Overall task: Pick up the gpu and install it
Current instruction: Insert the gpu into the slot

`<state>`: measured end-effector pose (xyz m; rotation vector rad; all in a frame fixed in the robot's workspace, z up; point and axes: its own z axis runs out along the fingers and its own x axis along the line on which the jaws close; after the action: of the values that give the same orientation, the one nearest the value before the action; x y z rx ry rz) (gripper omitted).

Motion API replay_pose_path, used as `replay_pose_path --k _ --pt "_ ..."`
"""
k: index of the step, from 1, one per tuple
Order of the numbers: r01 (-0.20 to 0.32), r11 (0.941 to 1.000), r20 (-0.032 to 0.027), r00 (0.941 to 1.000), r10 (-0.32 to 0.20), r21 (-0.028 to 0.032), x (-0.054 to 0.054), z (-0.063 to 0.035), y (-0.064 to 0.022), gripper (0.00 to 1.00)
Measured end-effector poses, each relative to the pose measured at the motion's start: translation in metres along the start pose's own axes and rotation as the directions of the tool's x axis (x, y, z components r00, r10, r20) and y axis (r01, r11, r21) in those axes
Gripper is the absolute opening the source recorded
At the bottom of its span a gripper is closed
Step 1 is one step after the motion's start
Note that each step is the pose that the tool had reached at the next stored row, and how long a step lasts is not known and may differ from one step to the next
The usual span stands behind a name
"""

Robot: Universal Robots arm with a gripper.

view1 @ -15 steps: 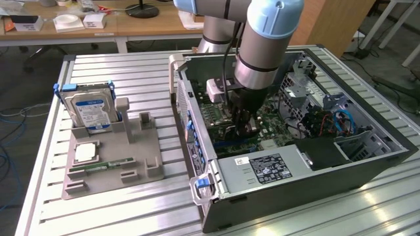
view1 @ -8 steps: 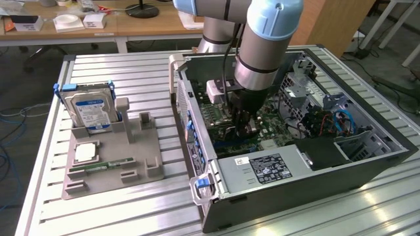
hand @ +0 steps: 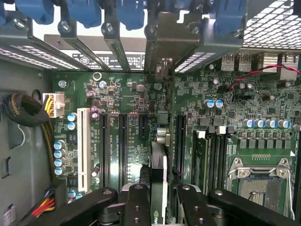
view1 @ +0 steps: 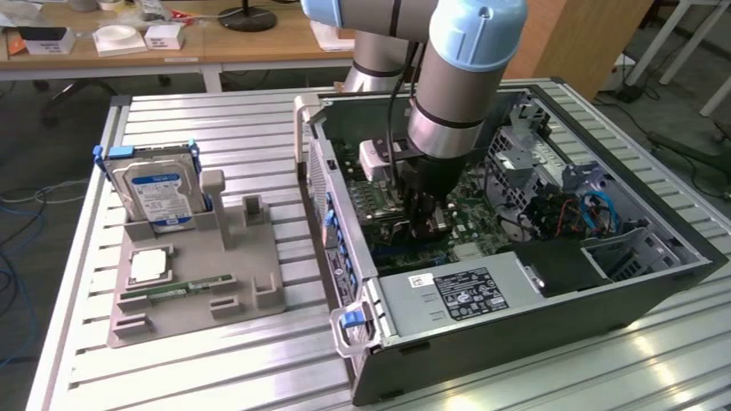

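Held edge-on between the gripper's fingers: the gpu [hand: 159,183], a thin dark card with a green edge, standing upright over the motherboard [hand: 225,117] inside the open computer case [view1: 639,282]. Metal end bracket [hand: 171,44] of the card up against the rear slot openings, beside the blue slot latches [hand: 80,9]. Card in line with the long black expansion slots [hand: 123,146], right of the white slot [hand: 83,146] in the wrist picture; whether seated or just above, cannot tell. Gripper [hand: 159,207] clamped on the card, black fingers [hand: 137,207] pressing each face. In the exterior view, gripper [view1: 420,224] lowered deep into the case beneath the grey and blue arm [view1: 463,77]. Empty processor socket [hand: 257,181] nearby on the board. Power supply [view1: 457,295] at the case's near end. To the exterior view's left, a grey parts holder [view1: 246,282] on the slatted table [view1: 228,377], carrying a hard drive [view1: 160,190] with a blue label, a processor chip [view1: 149,265] and a green memory stick [view1: 177,291].
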<state>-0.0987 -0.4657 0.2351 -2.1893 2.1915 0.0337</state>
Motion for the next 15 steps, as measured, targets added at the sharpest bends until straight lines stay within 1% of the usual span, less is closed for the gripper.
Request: replay_pose_path --k 3,6,15 --pt "0.0 1.0 0.0022 1.0 0.0 0.0008 -0.0004 -0.0032 0.0 0.27" --pt "0.0 1.0 0.0002 1.0 0.0 0.0001 -0.0003 -0.0056 0.0 0.27" --pt "0.0 1.0 0.0003 1.0 0.0 0.0001 -0.0004 -0.0079 -0.0001 0.27"
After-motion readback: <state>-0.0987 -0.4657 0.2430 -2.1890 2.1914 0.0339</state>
